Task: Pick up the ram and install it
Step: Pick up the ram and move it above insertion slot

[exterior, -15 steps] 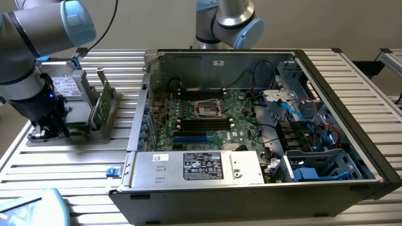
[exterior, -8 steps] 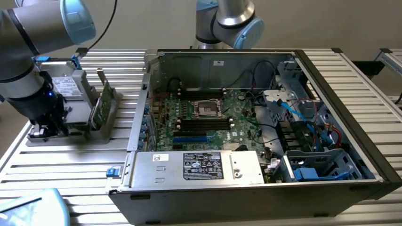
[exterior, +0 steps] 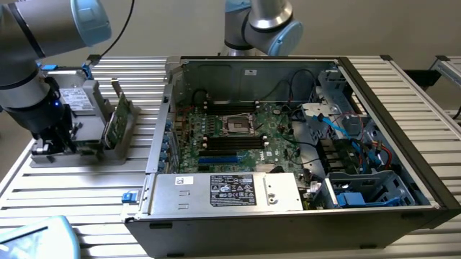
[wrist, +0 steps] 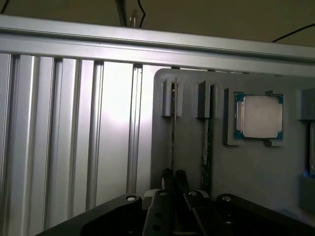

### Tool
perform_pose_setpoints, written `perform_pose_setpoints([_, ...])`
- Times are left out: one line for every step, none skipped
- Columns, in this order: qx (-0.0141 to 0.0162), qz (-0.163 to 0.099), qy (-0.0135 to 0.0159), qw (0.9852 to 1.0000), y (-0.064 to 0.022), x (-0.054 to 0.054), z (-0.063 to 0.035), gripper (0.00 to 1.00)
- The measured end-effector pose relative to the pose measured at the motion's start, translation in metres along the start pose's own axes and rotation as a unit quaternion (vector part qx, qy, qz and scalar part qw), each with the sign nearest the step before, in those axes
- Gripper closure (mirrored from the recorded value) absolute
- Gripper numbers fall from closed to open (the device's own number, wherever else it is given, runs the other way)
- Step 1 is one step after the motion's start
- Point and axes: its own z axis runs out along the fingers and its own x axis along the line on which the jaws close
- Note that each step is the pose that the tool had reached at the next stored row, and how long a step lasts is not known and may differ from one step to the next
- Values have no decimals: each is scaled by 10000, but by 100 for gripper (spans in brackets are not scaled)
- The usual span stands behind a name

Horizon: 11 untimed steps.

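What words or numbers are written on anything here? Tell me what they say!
Black-and-white label on the power supply box: print too small to read.
Square sticker beside it: unreadable.
Wall sticker inside the case: unreadable.
Processor chip: no writing shows.

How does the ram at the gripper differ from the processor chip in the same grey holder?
The ram stands on edge in a slot, seen as a thin line; the processor chip lies flat in a recess, silver lid up. The ram is long and narrow; the processor chip is square. The gripper is shut on the ram; the processor chip sits untouched. Both rest in the grey holder.
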Motion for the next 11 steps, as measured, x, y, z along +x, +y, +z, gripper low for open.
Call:
perform_pose_setpoints([-16,2,-1,10000,-4,-1,-14,87])
perform_pose_setpoints([-30,3,-2,10000,-8,-2,-27,87])
perform_pose_setpoints([-46,5,-2,10000,-13,-3,-40,87])
perform_pose_setpoints([-61,7,-3,10000,-18,-4,-53,87])
perform_pose_setpoints([-76,8,-4,10000,-23,-5,-65,87])
perform_pose_setpoints([-93,10,-5,10000,-28,-6,-78,87])
perform_pose_setpoints([-110,12,-6,9999,-33,-7,-91,87])
perform_pose_setpoints([-129,14,-6,9999,-37,-9,-106,87])
perform_pose_setpoints([-147,15,-7,9999,-40,-10,-124,87])
perform_pose_setpoints([-166,18,-8,9999,-42,-12,-143,87])
perform_pose_setpoints([-185,19,-9,9998,-45,-15,-169,87])
